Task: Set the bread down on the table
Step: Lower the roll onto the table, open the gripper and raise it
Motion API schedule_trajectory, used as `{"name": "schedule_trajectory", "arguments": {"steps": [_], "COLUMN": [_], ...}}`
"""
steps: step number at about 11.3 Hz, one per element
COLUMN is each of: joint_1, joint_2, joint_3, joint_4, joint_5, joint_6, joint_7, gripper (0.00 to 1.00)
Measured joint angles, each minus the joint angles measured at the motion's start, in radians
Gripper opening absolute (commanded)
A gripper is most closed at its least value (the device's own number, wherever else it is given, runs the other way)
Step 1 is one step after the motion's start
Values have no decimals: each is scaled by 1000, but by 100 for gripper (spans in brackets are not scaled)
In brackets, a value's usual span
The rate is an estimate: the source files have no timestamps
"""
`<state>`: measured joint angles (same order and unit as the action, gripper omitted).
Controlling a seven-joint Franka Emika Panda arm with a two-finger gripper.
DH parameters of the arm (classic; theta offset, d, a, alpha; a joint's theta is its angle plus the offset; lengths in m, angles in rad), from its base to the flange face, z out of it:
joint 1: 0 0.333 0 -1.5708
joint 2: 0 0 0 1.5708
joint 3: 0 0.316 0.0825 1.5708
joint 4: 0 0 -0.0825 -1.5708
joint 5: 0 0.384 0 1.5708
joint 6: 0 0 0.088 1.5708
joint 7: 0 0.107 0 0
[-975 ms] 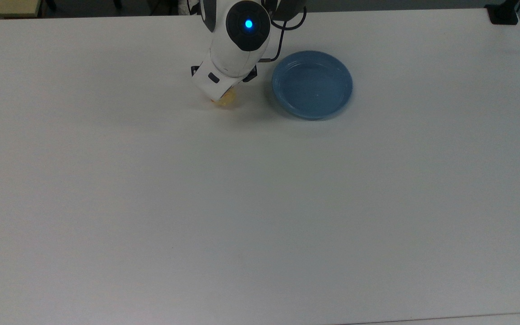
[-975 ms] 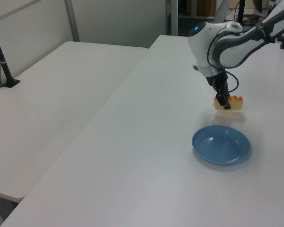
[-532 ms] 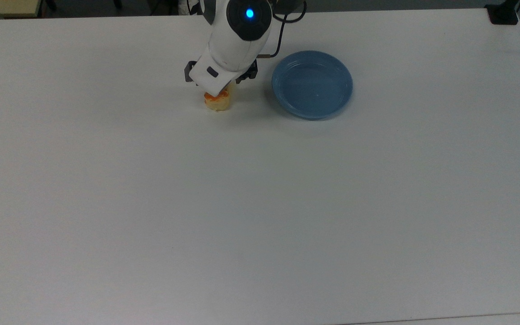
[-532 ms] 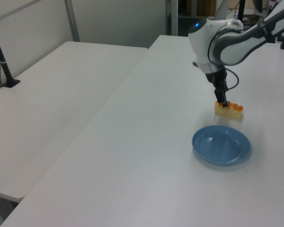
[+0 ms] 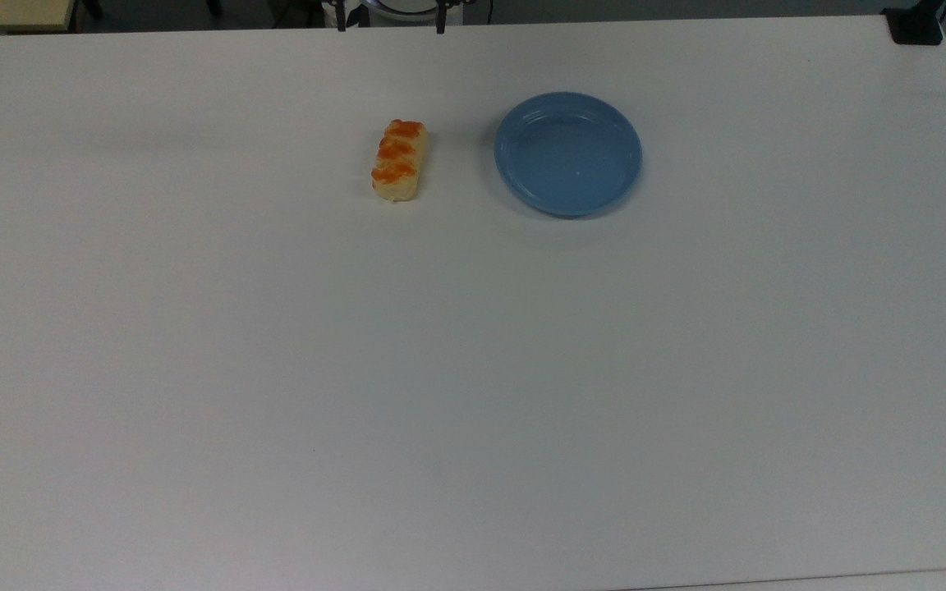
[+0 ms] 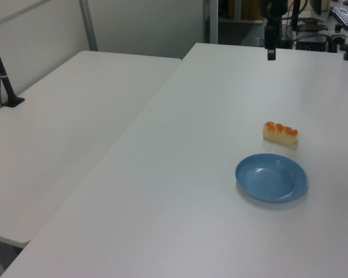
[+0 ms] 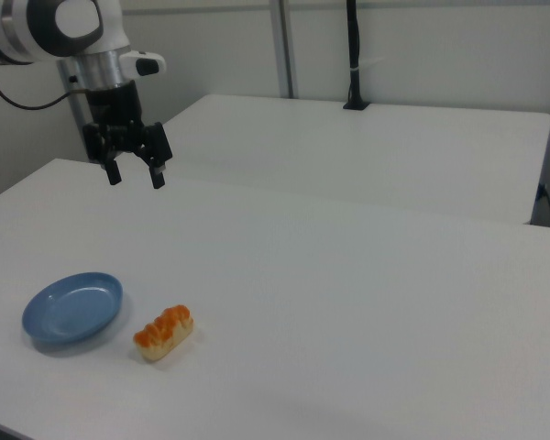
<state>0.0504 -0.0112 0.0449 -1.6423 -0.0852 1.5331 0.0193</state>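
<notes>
The bread [image 5: 398,161] lay flat on the white worktop [image 5: 473,369], just beside the blue plate [image 5: 567,153] but apart from it, on the top view's left of it. The jaws [image 7: 132,171] hung open and empty, raised well clear above the worktop's far edge. The bun's long axis ran toward that edge. Judged from this, the placing looked done.

table [image 5: 473,369]: white | on it: bread [image 5: 398,160]; blue plate [image 5: 568,153], apart

The counter [image 5: 473,369] looks smooth, matt white. The plate [image 5: 568,153] looks like glossy blue plastic. The bread [image 5: 398,160] has shiny orange-brown lumps on a pale matt crumb.
</notes>
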Motion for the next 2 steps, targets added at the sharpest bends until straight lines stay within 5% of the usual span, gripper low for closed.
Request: {"name": "schedule_trajectory", "arguments": {"steps": [2], "joint_1": [-33], "joint_2": [21], "joint_3": [5], "joint_4": [19], "joint_5": [5], "joint_6": [0], "joint_7": [0], "gripper": [100]}}
